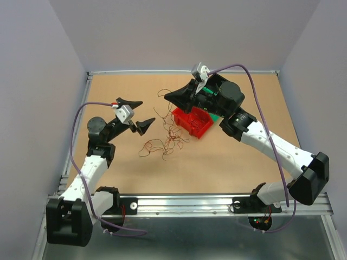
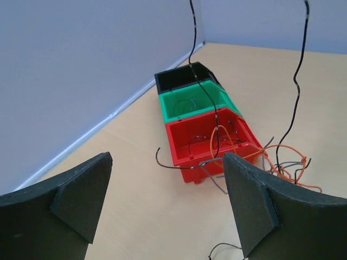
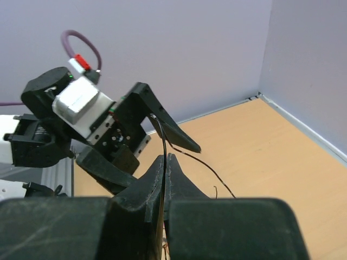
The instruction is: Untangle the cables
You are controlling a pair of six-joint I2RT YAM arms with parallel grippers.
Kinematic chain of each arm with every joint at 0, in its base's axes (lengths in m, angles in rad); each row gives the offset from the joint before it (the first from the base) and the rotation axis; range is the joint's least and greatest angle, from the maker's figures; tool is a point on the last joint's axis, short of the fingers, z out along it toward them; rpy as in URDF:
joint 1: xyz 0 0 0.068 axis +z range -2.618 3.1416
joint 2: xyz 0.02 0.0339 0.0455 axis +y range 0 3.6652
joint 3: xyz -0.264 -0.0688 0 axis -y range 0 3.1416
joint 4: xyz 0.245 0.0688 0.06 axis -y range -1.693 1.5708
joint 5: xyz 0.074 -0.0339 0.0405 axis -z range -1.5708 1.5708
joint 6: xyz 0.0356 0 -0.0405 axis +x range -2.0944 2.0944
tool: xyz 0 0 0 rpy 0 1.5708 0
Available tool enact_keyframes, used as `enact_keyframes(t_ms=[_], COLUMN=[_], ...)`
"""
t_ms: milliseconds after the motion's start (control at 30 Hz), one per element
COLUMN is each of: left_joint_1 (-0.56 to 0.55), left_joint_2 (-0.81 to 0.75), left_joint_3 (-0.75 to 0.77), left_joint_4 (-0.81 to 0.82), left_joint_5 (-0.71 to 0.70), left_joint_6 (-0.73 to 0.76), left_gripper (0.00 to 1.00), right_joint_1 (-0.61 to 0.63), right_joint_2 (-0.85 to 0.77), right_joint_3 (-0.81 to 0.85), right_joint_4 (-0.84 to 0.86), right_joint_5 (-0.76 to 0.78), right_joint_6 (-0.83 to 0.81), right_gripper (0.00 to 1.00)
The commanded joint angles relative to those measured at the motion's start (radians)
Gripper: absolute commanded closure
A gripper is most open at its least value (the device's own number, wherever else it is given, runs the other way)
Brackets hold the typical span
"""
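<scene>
Red bin, green bin & black bin are sitting in a row right of worktop centre; orange & black wires are lying in red. Cables are hanging tangled above mid-worktop beside red bin. Left gripper is gaping open, empty. Right gripper is pinching a black strand, hanging near-vertical.

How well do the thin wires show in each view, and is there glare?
Top external: even light, no glare, wires just faint squiggles. Left wrist: wires and red bin crisp. Right wrist: right claw slightly soft up close, the black wire it pinches thin but visible.
</scene>
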Motion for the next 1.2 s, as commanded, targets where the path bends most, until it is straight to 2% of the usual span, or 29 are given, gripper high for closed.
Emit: enact_keyframes(t_ms=[0, 233, 367, 433, 467, 600, 667, 767, 967, 1067, 1133, 1167], left_joint_1=[-0.042, -0.226, -0.271, -0.283, -0.283, -0.283, -0.282, -0.273, -0.233, -0.227, -0.199, -0.149], left_joint_2=[0.068, 0.176, 0.284, 0.324, 0.367, 0.462, 0.48, 0.458, 0.424, 0.44, 0.45, 0.458], left_joint_3=[0.088, 0.172, 0.246, 0.271, 0.283, 0.345, 0.337, 0.305, 0.249, 0.257, 0.266, 0.271], left_joint_4=[0.041, 0.009, -0.034, -0.04, -0.048, -0.132, -0.146, -0.149, -0.157, -0.172, -0.171, -0.163], left_joint_5=[0.031, -0.191, -0.294, -0.416, -0.487, -0.541, -0.597, -0.659, -0.585, -0.669, -0.684, -0.679], left_joint_6=[-0.02, 0.043, 0.038, 0.031, 0.017, 0.047, 0.078, 0.11, 0.155, 0.17, 0.152, 0.132], left_gripper=[0.05, 0.08, 0.17, 0.23, 0.27, 0.41, 0.44, 0.47, 0.49, 0.49, 0.51, 0.51], right_joint_1=[0.005, 0.005, 0.007, 0.007, 0.007, 0.007, 0.007, 0.007, 0.007, 0.007, 0.007, 0.007], right_joint_2=[0.002, 0.009, 0.006, 0.005, 0.003, -0.012, -0.029, -0.053, -0.002, 0.035, 0.06, 0.068], right_joint_3=[0.033, 0.047, 0.035, 0.03, 0.033, 0.079, 0.131, 0.212, 0.415, 0.526, 0.593, 0.615], right_joint_4=[0.053, 0.05, 0.075, 0.096, 0.099, 0.093, 0.073, 0.053, 0.056, 0.047, 0.045, 0.044], right_joint_5=[-0.02, -0.031, -0.038, -0.046, -0.055, -0.055, -0.045, -0.014, 0.024, 0.035, 0.04, 0.041], right_joint_6=[0.019, 0.032, 0.053, 0.071, 0.076, 0.093, 0.095, 0.098, 0.136, 0.15, 0.16, 0.167], right_gripper=[0.99, 1.0, 1.0, 1.0, 0.99, 1.0, 0.99, 0.99, 1.0, 0.99, 0.99, 0.99])
